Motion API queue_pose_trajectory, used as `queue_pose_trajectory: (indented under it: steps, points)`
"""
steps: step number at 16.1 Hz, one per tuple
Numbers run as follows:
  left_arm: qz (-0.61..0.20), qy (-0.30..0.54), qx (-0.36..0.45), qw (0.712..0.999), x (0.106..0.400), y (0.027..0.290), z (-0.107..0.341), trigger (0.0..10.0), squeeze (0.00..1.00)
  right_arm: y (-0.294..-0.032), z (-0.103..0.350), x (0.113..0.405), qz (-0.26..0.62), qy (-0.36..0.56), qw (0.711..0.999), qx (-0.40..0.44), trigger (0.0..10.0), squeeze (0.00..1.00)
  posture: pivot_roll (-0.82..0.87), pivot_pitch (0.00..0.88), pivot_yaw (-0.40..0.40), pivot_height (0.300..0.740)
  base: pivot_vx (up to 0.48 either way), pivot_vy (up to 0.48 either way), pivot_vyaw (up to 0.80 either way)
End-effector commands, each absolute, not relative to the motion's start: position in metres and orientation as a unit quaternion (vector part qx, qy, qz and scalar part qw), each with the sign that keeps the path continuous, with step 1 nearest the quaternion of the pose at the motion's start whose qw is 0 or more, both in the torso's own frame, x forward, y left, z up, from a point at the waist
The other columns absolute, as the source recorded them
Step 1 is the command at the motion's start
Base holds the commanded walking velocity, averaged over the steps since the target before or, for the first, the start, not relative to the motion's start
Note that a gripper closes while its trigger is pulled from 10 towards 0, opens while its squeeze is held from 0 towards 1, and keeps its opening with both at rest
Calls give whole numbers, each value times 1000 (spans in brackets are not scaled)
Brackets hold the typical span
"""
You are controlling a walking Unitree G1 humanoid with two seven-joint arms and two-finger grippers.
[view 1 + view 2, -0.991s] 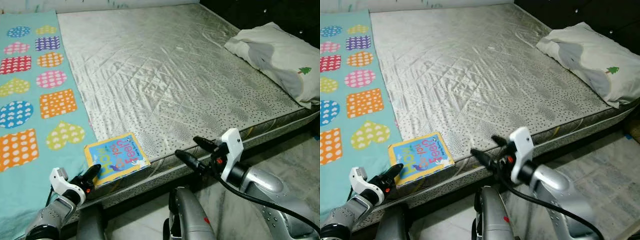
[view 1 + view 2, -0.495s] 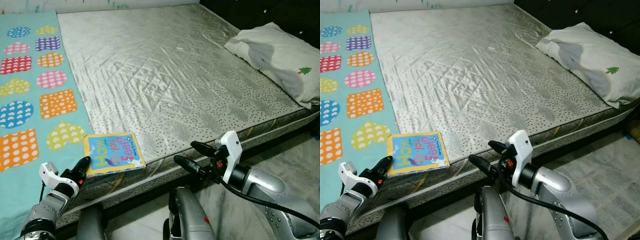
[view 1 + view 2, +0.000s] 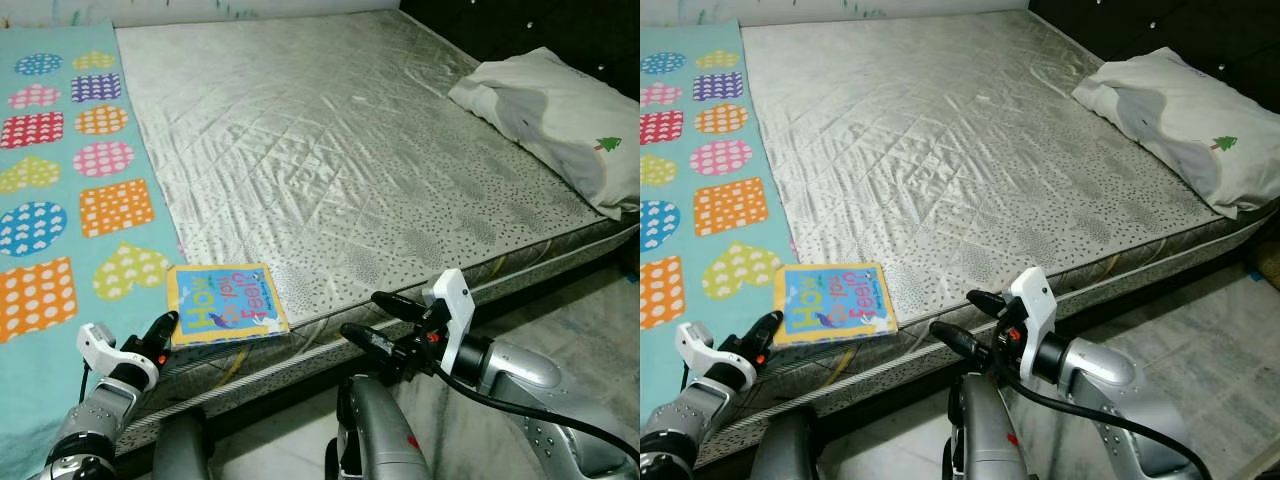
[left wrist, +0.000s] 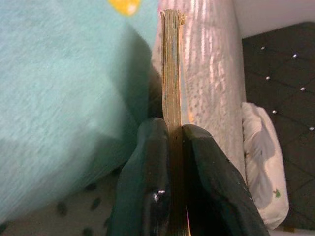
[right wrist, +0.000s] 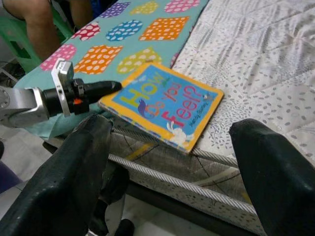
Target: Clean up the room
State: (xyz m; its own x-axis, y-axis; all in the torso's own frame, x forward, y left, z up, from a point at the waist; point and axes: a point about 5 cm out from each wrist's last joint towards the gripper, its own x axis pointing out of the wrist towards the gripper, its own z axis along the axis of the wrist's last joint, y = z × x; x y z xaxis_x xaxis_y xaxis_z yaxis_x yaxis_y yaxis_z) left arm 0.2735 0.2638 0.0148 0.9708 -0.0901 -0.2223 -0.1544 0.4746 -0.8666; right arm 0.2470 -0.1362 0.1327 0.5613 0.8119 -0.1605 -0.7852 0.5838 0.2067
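**A:** Where is the book at this moment?

**B:** A children's board book point(image 3: 226, 304) with a yellow border and blue cover is being held by the left tool slightly above the front edge of a bed, at about 7 o'clock in the head camera's picture. It is just above where a teal blanket point(image 3: 60, 200) printed with dotted hearts and squares is meeting the silver quilted mattress point(image 3: 330, 150).

**A:** What is the left tool doing?

**B:** The left tool point(image 3: 160, 331) is pinching the book's near corner. In the left wrist view, its two black fingers point(image 4: 147, 167) are pressing on either side of the book's page edge point(image 4: 172, 88).

**A:** And the right tool?

**B:** The right tool point(image 3: 962, 318) is hovering in front of the mattress edge at about 6 o'clock, well apart from the book. Its fingers are standing spread, gripping nothing.

**A:** Anything else on the bed?

**B:** A white pillow point(image 3: 560, 115) with a small green tree print is lying at about 2 o'clock, beside a dark headboard point(image 3: 1180, 30). In the right wrist view, a person's bare legs point(image 5: 34, 24) are showing beyond the blanket.
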Motion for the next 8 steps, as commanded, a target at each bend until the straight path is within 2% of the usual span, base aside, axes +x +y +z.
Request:
queue_pose_trajectory:
  steps: [1,3,5,8]
  points:
    - [33,100,-505,856,277,273,21,0,0,-135,129,247,448,119,884,51,10000,0,-161,84,-87,570,0,0,0]
    - [73,96,-450,885,280,278,24,0,0,-133,125,252,434,110,893,41,10000,0,-145,52,-78,570,0,0,0]
    - [100,78,-426,896,281,283,27,0,0,-133,122,256,423,104,900,38,10000,0,-132,34,-69,570,0,0,0]
    - [69,21,-328,942,292,286,59,0,0,-136,126,267,386,77,919,34,10000,0,-107,6,-56,570,0,0,0]
